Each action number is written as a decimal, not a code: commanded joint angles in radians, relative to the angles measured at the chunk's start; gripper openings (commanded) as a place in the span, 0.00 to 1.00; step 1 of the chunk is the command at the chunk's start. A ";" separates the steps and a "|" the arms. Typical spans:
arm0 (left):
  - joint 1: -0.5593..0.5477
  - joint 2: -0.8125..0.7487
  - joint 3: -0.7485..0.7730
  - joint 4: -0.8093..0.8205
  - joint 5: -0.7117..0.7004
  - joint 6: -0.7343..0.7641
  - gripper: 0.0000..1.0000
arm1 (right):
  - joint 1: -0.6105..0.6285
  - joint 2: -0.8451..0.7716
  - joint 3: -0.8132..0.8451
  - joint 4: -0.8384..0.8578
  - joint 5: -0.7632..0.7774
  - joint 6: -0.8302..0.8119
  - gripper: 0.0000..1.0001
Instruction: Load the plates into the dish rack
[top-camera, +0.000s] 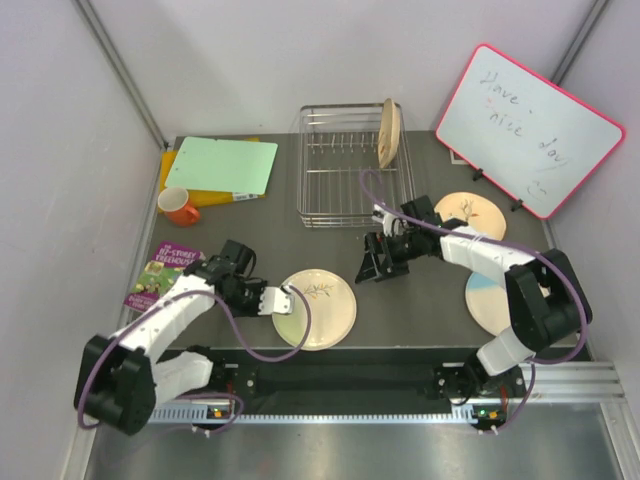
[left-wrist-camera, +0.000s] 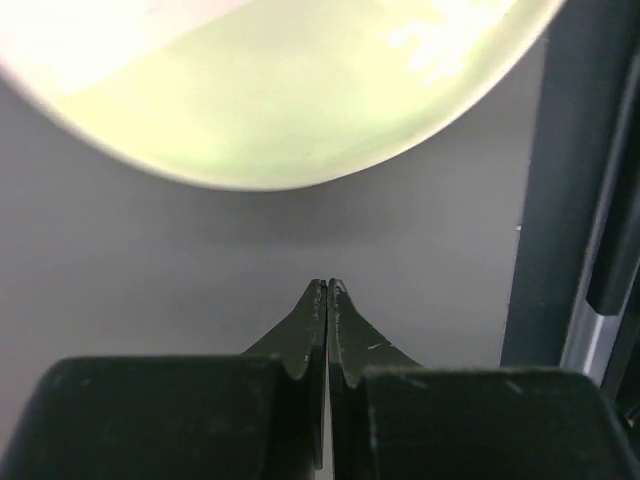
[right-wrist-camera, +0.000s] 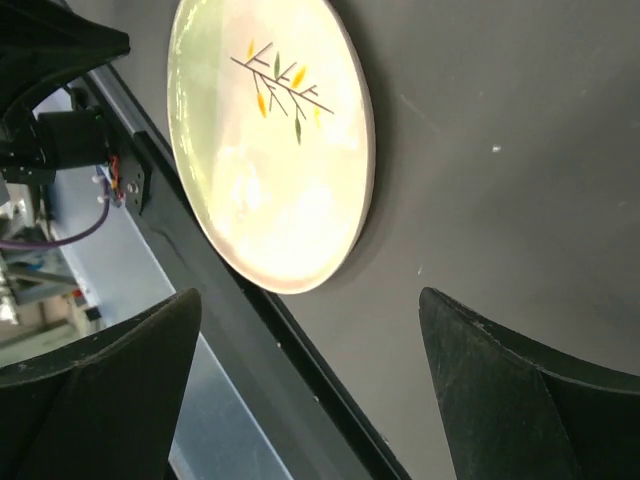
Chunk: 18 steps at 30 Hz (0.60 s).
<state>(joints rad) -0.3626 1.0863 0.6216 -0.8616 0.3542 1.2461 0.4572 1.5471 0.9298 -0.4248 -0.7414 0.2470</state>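
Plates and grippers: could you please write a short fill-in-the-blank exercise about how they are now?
1. The dish rack holds ___ upright plate.
2. The left gripper, near the green plate on the table, is ___.
3. The right gripper, above the table, is ___.

Missing words: one; shut; open.

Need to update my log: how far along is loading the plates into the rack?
Done: one plate stands on edge in the dish rack. In hand: nothing; the left gripper is shut and empty beside the green-tinted plate, and the right gripper hangs open over the table. Left: that plate, the tan plate and the blue-tinted plate lie flat on the table.
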 joint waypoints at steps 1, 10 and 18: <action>0.016 0.131 0.092 -0.160 0.147 0.205 0.00 | 0.017 0.002 -0.077 0.257 -0.035 0.141 0.89; 0.028 0.265 0.095 -0.238 0.268 0.357 0.00 | 0.052 0.053 -0.198 0.466 0.010 0.238 0.88; -0.030 0.391 0.133 -0.125 0.315 0.316 0.00 | 0.077 0.083 -0.302 0.592 0.013 0.311 0.89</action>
<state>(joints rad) -0.3702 1.4128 0.7181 -1.0203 0.5915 1.5349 0.5045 1.6058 0.6514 0.1020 -0.7490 0.5354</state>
